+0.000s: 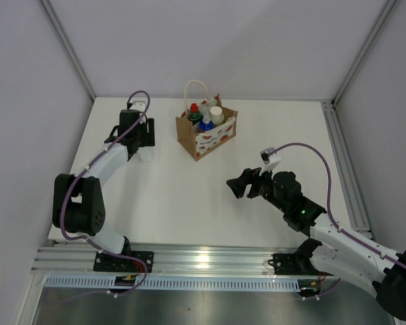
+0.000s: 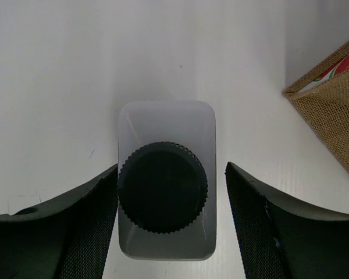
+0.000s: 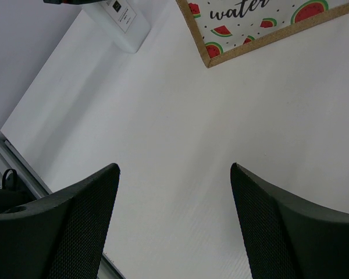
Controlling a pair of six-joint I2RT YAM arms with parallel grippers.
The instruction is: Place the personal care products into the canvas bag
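A translucent white bottle (image 2: 166, 119) with a black cap (image 2: 163, 187) stands upright on the table, left of the canvas bag (image 1: 206, 139). My left gripper (image 2: 172, 167) hangs over it, open, with one finger on each side. The left finger is against the bottle and a gap shows at the right finger. In the top view the bottle (image 1: 146, 154) shows just below that gripper (image 1: 144, 143). The bag holds three bottles: red cap (image 1: 194, 108), blue body (image 1: 205, 125), white cap (image 1: 217, 114). My right gripper (image 1: 237, 185) is open over bare table, holding nothing.
The bag's burlap corner (image 2: 334, 110) lies right of the left gripper. In the right wrist view the bag's watermelon side (image 3: 256, 23) and the white bottle (image 3: 119, 23) are far ahead. White walls enclose the table; a rail (image 1: 189, 261) runs along the near edge.
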